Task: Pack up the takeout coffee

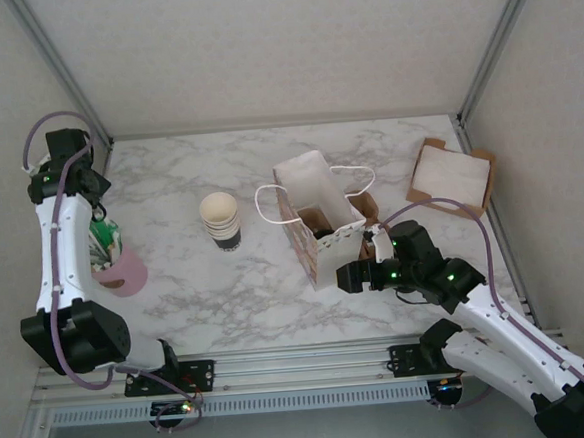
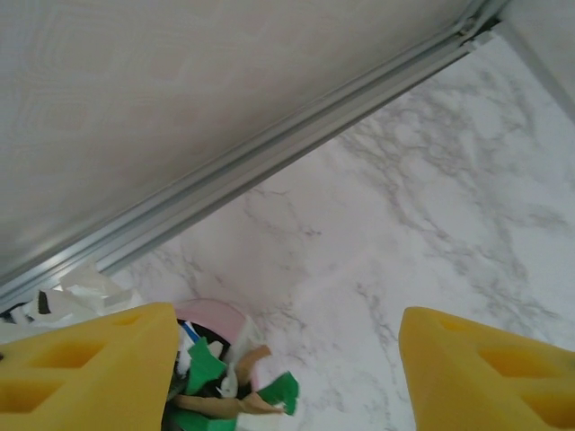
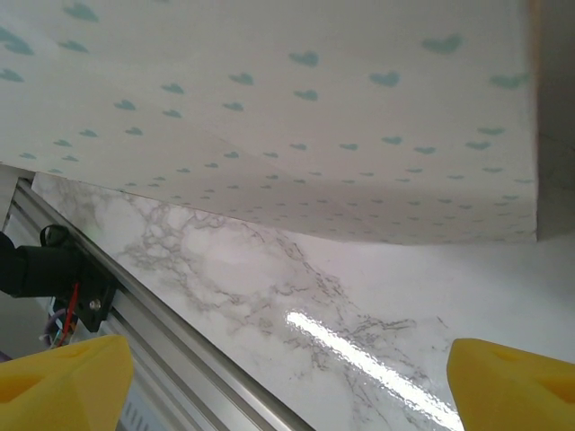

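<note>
Dark round top inside bag (image 1: 326,252) is prob. the coffee (image 1: 317,218), so packing looks done; R fingers (image 3: 63,382) beside bag & L fingers (image 2: 85,364) both spread, empty.

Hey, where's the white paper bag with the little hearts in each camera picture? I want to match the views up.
Top external: the paper bag stands open right of centre, just beyond the right claw.
Right wrist: its heart-printed wall spans the upper half, close up.
Left wrist: looks down on the pink cup and bare marble.
Shared landmark: the marble table, seen in all three.
</note>
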Controlling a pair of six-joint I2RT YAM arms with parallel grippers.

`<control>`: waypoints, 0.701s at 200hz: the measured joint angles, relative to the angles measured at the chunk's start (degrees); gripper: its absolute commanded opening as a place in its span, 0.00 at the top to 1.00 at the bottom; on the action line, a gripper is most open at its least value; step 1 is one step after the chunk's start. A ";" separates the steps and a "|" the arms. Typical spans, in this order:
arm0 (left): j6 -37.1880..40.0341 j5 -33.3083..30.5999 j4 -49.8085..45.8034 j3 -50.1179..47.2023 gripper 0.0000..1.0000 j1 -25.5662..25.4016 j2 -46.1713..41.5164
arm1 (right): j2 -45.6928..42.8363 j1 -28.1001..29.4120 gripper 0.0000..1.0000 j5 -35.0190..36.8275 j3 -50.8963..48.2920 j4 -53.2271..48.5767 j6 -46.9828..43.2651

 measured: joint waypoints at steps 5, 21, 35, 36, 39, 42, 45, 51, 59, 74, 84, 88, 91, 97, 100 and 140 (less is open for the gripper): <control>0.00 -0.22 -0.07 0.00 0.37 0.13 0.24 | 0.02 0.04 0.09 -0.07 -0.04 0.15 -0.02; 0.00 -0.87 -0.31 0.00 0.41 0.76 0.83 | 0.22 0.11 0.09 -0.15 -0.13 0.50 -0.02; 0.07 -1.11 -0.35 -0.02 0.49 1.14 1.25 | 0.61 0.11 0.10 -0.15 -0.20 0.61 -0.02; 0.22 -1.14 -0.37 0.00 0.50 1.16 1.27 | 0.63 0.11 0.10 -0.15 -0.20 0.61 -0.02; 0.00 -1.16 -0.37 -0.02 0.51 1.20 1.38 | 0.70 0.11 0.10 -0.15 -0.22 0.61 -0.04; 0.31 -1.18 -0.48 -0.02 0.52 1.27 1.51 | 0.81 0.11 0.10 -0.15 -0.24 0.59 -0.02; 0.07 -1.27 -0.46 -0.02 0.53 1.33 1.62 | 0.87 0.11 0.10 -0.15 -0.26 0.61 -0.02; 0.17 -1.36 -0.50 -0.02 0.53 1.36 1.92 | 1.03 0.11 0.10 -0.15 -0.31 0.61 -0.02; 0.17 -1.36 -0.50 -0.04 0.53 1.46 2.29 | 1.18 0.11 0.10 -0.15 -0.35 0.61 -0.04; 0.17 -1.38 -0.46 -0.28 0.54 1.62 2.67 | 1.22 0.09 0.10 -0.15 -0.37 0.61 -0.02; 0.17 -1.44 -0.48 -0.68 0.54 1.79 2.67 | 1.22 0.09 0.10 -0.15 -0.37 0.61 -0.02; 0.17 -1.53 -0.46 -0.83 0.54 1.86 2.67 | 1.22 0.09 0.10 -0.15 -0.37 0.59 -0.02; 0.17 -1.55 -0.46 -0.92 0.54 1.92 2.67 | 1.25 0.09 0.10 -0.15 -0.37 0.59 -0.02; 0.17 -1.57 -0.44 -1.16 0.55 2.01 2.67 | 1.29 0.09 0.10 -0.15 -0.37 0.61 -0.02; 0.17 -1.57 -0.44 -1.27 0.55 2.10 2.67 | 1.31 0.09 0.10 -0.17 -0.37 0.61 -0.02; 0.13 -1.62 -0.37 -3.56 0.65 2.27 2.67 | 1.44 0.09 0.10 -0.17 -0.37 0.61 -0.02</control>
